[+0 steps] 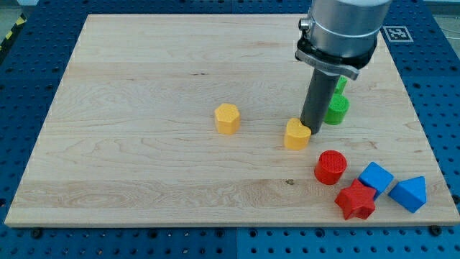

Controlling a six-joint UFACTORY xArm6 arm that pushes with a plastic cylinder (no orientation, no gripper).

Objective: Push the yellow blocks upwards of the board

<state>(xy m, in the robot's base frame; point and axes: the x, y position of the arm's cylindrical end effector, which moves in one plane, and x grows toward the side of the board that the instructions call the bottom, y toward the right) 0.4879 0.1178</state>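
My tip (313, 130) touches the view's-right edge of one yellow block (296, 134); no claw fitted, nothing held. Second yellow block (226, 119) lies well to the view's left. Green block (336, 109) just beside, view's right. Below-right on surface (144, 72): red cylinder (330, 167), red star (355, 201), two blue blocks (376, 178) (409, 193).

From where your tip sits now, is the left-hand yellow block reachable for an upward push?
Probably yes. My tip is beside the right yellow block; bare board lies between that and the left yellow block, with nothing below it either.
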